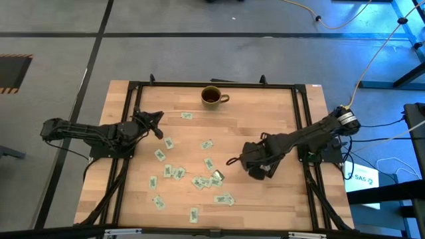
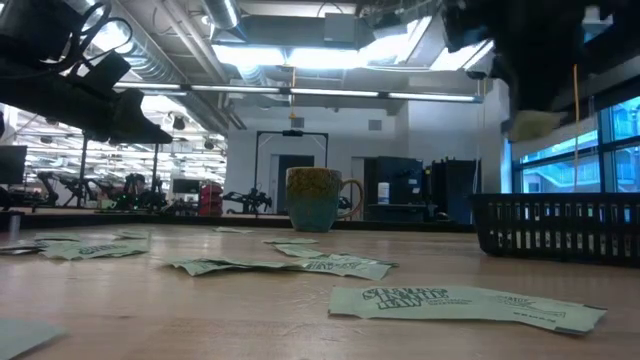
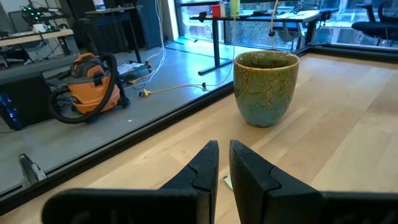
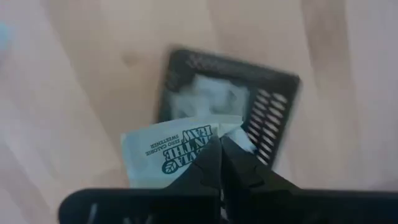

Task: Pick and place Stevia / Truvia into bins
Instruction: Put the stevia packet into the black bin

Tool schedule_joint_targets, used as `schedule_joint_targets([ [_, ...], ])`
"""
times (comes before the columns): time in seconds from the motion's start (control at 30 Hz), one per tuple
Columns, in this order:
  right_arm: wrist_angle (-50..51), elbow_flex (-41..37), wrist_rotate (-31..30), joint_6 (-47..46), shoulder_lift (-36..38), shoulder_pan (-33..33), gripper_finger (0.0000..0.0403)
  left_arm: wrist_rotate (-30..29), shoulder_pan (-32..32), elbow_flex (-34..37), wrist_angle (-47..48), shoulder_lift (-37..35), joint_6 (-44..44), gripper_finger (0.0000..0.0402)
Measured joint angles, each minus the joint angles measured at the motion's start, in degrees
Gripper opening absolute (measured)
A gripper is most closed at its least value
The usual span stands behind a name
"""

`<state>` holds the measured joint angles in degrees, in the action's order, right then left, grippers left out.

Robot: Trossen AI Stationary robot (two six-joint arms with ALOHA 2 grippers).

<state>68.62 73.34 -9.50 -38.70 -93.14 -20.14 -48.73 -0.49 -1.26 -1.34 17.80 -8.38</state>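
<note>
1. In my right wrist view, the right gripper (image 4: 219, 146) is clenched on one Stevia sachet (image 4: 168, 152), held above the black bin (image 4: 273, 102) at centre frame.
2. In the high view that gripper (image 1: 234, 161) sits right of centre; the bin is hidden beneath the arm.
3. I judge this the placing step: I'd need to lower over a compartment and release.
4. Loose sachets (image 1: 207, 180) remain scattered across the lower middle of the table (image 1: 265, 206).
5. The left gripper (image 1: 159, 116) waits upper left, fingers nearly together and holding nothing, facing the mug (image 3: 266, 87).
</note>
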Motion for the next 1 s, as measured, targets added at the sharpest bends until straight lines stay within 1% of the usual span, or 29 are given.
schedule_joint_targets([
  [0.07,-0.8,-2.0,0.0,0.1,-0.2,0.0,0.0002,0.4,0.0,0.0,0.0,0.2,0.0,0.0033],
  [0.27,-8.8,-11.1,0.4,-0.2,-0.2,1.2,0.0002,0.5,0.0,0.0,0.0,0.3,0.0,0.0033],
  [0.4,-11.7,-15.4,0.6,-2.8,-0.2,1.4,0.0002,0.5,0.0,0.0,0.0,0.3,0.0,0.0033],
  [0.53,-13.2,-17.4,1.9,-2.9,-0.2,1.4,0.0002,0.5,0.0,0.0,0.0,0.3,0.0,0.0033],
  [0.73,-13.7,-17.5,2.5,-3.0,-0.2,1.4,0.0004,0.5,0.0,0.0,0.0,0.3,0.1,0.0033],
  [0.83,-13.7,-17.5,2.5,-2.8,-0.2,1.4,0.002,0.5,0.0,0.0,0.0,0.3,0.1,0.0033],
  [1.0,-10.4,-15.4,2.6,-3.1,-0.2,1.4,0.0074,0.4,0.0,0.0,0.0,0.3,0.1,0.0033],
])
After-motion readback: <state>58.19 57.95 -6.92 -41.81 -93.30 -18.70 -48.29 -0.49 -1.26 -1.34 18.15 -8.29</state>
